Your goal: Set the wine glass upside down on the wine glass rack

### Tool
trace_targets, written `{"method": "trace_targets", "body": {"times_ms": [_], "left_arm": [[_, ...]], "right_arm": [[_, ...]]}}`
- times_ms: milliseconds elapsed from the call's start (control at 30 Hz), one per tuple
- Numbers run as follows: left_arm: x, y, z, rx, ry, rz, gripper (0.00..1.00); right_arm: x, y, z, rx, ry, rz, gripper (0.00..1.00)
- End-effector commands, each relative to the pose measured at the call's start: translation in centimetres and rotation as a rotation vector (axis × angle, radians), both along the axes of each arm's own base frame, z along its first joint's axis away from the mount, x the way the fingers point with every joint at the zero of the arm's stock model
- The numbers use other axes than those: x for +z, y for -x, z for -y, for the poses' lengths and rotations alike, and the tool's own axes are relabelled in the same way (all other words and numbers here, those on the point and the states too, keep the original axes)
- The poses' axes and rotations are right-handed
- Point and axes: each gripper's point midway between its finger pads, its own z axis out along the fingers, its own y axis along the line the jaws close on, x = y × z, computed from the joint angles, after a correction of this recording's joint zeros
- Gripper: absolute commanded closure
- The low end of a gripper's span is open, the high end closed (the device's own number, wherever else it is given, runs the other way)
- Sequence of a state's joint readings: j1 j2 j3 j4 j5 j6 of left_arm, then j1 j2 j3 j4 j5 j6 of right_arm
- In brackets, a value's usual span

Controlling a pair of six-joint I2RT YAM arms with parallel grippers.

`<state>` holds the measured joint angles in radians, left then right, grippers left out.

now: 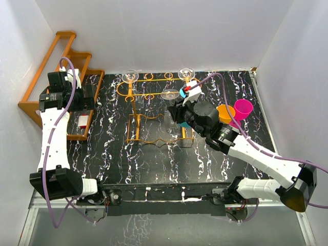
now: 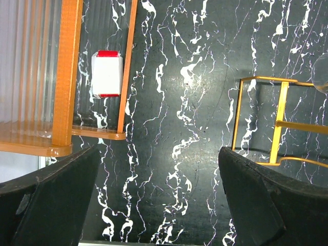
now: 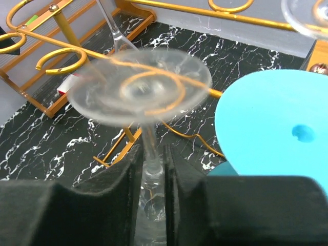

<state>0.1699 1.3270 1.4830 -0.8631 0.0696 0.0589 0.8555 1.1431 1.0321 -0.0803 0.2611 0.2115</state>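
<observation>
The wine glass point(image 3: 139, 87) hangs upside down, its round foot up and blurred over a loop of the orange-gold wine glass rack point(image 3: 56, 54). Its stem runs down between the fingers of my right gripper point(image 3: 152, 154), with a thin gap on each side; the bowl is hidden below the fingers. From above, the same wine glass point(image 1: 169, 95) sits at the front rail of the wine glass rack point(image 1: 154, 81), with my right gripper point(image 1: 177, 110) just beneath it. My left gripper point(image 2: 159, 154) stands wide open over bare table, far left, near the wooden rack.
Two other glasses point(image 1: 130, 76) point(image 1: 185, 73) hang on the back rail. An orange cup point(image 1: 225, 113) and a pink cup point(image 1: 242, 108) stand right of the rack, a cyan disc point(image 3: 271, 123) close by my right fingers. A brown wooden stepped rack point(image 1: 56, 66) and a white-and-red box point(image 2: 107, 74) are on the left.
</observation>
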Motion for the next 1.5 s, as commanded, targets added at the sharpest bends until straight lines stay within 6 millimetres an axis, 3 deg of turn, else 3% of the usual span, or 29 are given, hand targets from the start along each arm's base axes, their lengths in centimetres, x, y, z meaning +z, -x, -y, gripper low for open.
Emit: {"method": "trace_targets", "body": {"times_ms": [0, 100, 467, 633, 767, 800, 933, 1033, 1067, 1133, 1333, 1467], "left_arm": [[0.0, 0.1, 0.3, -0.009, 0.014, 0.001, 0.03], [0.0, 0.0, 0.3, -0.010, 0.013, 0.000, 0.03], [-0.3, 0.2, 0.3, -0.010, 0.016, -0.007, 0.03], [0.2, 0.2, -0.6, 0.023, -0.023, 0.006, 0.03], [0.4, 0.1, -2.6, 0.094, -0.110, -0.005, 0.03], [0.7, 0.2, -3.7, 0.137, -0.159, 0.002, 0.03], [2.6, 1.1, -8.3, 0.346, -0.355, 0.051, 0.03], [4.3, 1.9, -9.8, 0.428, -0.426, 0.088, 0.03], [4.6, 2.1, -9.8, 0.434, -0.423, 0.098, 0.03], [4.9, 1.9, -9.2, 0.419, -0.393, 0.121, 0.03], [5.1, 1.2, -7.4, 0.367, -0.292, 0.154, 0.03], [6.1, 1.3, -5.7, 0.269, -0.250, 0.243, 0.03]], "right_arm": [[4.2, 0.1, 0.4, -0.017, -0.122, 0.085, 0.68], [3.9, 0.5, 0.7, -0.014, -0.127, 0.079, 0.55], [3.2, 3.3, 1.1, 0.088, -0.128, 0.041, 0.33], [2.8, 8.1, 0.3, 0.324, -0.103, -0.006, 0.27], [2.4, 11.4, 1.0, 0.444, -0.083, -0.045, 0.15], [2.5, 11.7, 1.5, 0.431, -0.082, -0.049, 0.04], [3.9, 10.0, 5.8, 0.185, -0.151, -0.016, 0.02], [5.9, 8.0, 12.2, -0.164, -0.260, 0.029, 0.02], [5.9, 7.3, 14.8, -0.308, -0.272, 0.017, 0.02], [3.8, 6.6, 18.4, -0.541, -0.204, -0.056, 0.02], [-0.1, 5.8, 21.9, -0.830, -0.088, -0.110, 0.01], [-0.7, 4.2, 21.9, -0.845, -0.035, -0.084, 0.15]]}}
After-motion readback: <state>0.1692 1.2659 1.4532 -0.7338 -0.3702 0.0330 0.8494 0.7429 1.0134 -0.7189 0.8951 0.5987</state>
